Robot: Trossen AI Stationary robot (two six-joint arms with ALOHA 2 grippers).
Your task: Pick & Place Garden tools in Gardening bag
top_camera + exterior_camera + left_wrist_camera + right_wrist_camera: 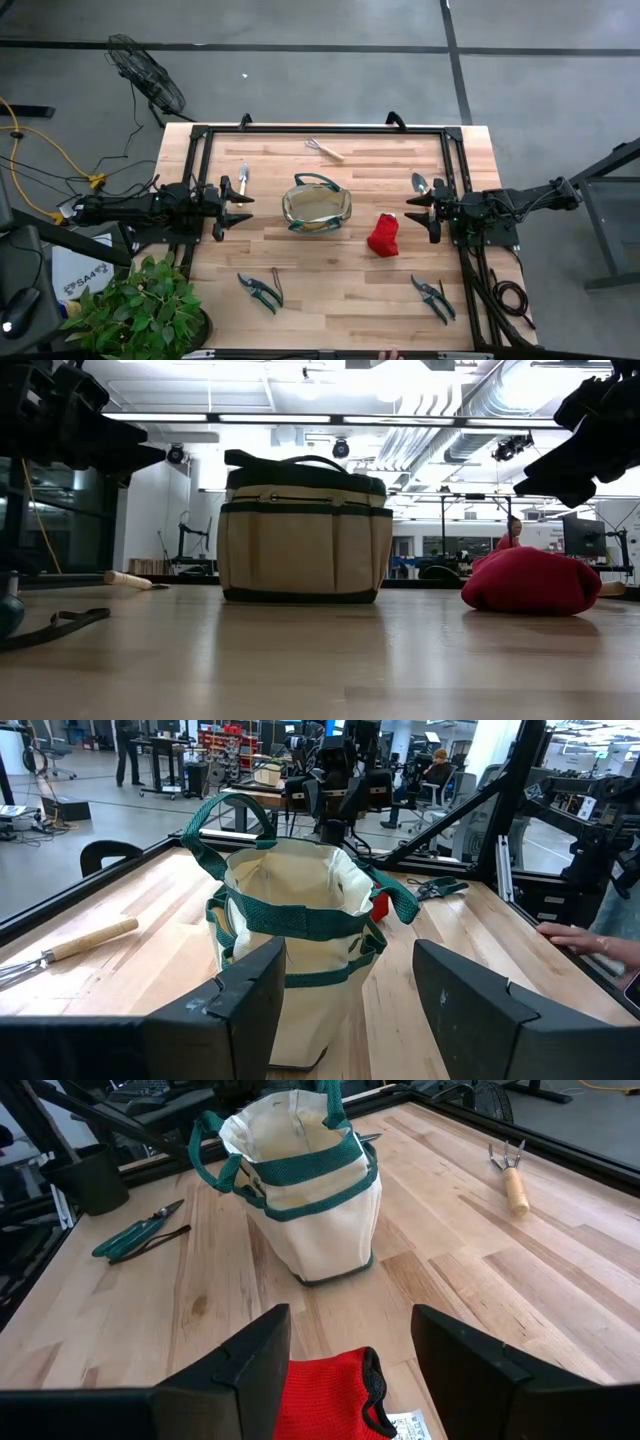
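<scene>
A beige gardening bag (316, 205) with green trim stands mid-worktop (340, 290), a red glove (384, 236) just beside it. The left hand (240, 209) and right hand (413, 211) hover open and empty on either side, while shears (261, 291) lie nearer the front edge.

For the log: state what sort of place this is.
Probably a robotics lab or workshop: a wooden table framed in black rails on a concrete floor, a floor fan beside it, and more workstations and exposed ceiling ducts behind.

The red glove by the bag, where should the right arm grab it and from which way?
Pinch the red glove at its bunched middle, coming straight down from above. It lies crumpled in a soft mound on the table, with no handle or edge to hook. The right gripper, open, is already next to it, so that is probably the easiest approach.
</scene>
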